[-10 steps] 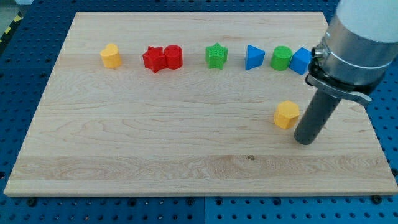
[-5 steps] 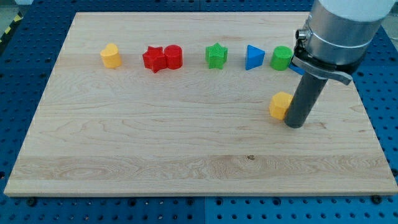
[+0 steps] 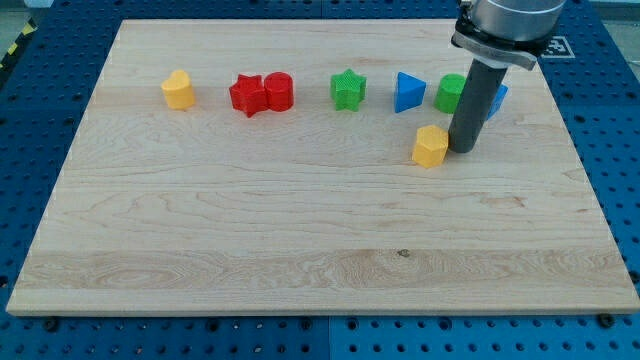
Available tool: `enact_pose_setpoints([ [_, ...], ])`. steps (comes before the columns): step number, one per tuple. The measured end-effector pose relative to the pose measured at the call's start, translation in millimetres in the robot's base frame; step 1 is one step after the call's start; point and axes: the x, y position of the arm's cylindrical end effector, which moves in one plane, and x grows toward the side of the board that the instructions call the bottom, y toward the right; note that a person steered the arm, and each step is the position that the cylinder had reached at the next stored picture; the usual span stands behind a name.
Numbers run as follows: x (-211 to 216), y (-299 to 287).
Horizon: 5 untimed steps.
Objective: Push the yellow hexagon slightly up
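The yellow hexagon [image 3: 430, 146] lies on the wooden board [image 3: 300, 230], right of centre. My tip [image 3: 461, 148] stands right beside it on the view's right, touching or nearly touching its right side. The rod rises toward the view's top and hides part of the green cylinder [image 3: 450, 92] and most of the blue block [image 3: 498, 97] behind it.
A row of blocks runs along the board's top: a yellow heart [image 3: 178, 89], a red star [image 3: 246, 95] touching a red cylinder [image 3: 279, 92], a green star [image 3: 348, 89] and a blue triangle [image 3: 408, 91]. The board's right edge is near the rod.
My tip has moved up and to the view's left, from lower right of the yellow hexagon. The hexagon has slid up and left with it.
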Motion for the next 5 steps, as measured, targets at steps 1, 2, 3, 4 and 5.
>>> enact_pose_setpoints([
  [1, -15, -12],
  [2, -21, -34],
  [3, -25, -57],
  [4, -42, -79],
  [5, -55, -97],
])
